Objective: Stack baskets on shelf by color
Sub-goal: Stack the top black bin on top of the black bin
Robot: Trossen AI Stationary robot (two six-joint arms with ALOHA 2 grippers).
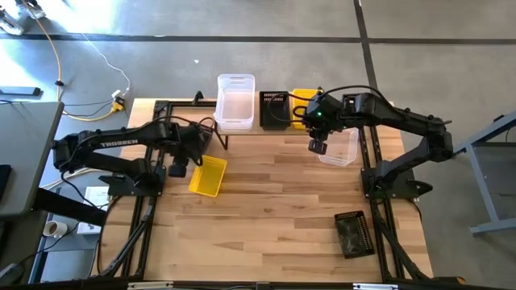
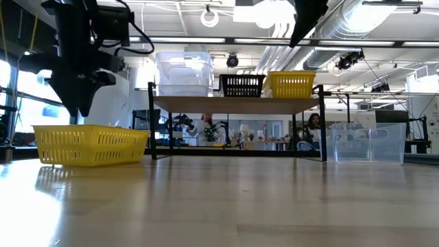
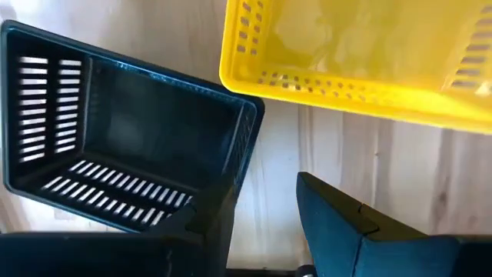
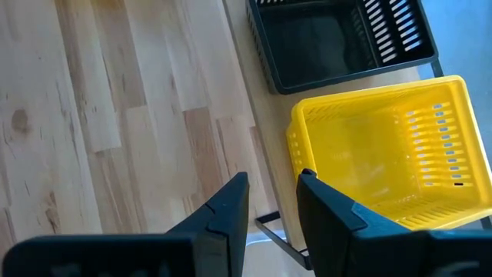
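The left claw (image 3: 265,223) is empty and part open above the baskets while the right claw (image 4: 273,204) hangs empty, fingers slightly apart.

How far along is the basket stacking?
Done: the shelf carries a clear basket, a black basket and a yellow basket. In hand: the left gripper holds nothing yet; the right gripper hovers open by the shelf. Left: a loose yellow basket, a loose clear basket, a loose black basket.
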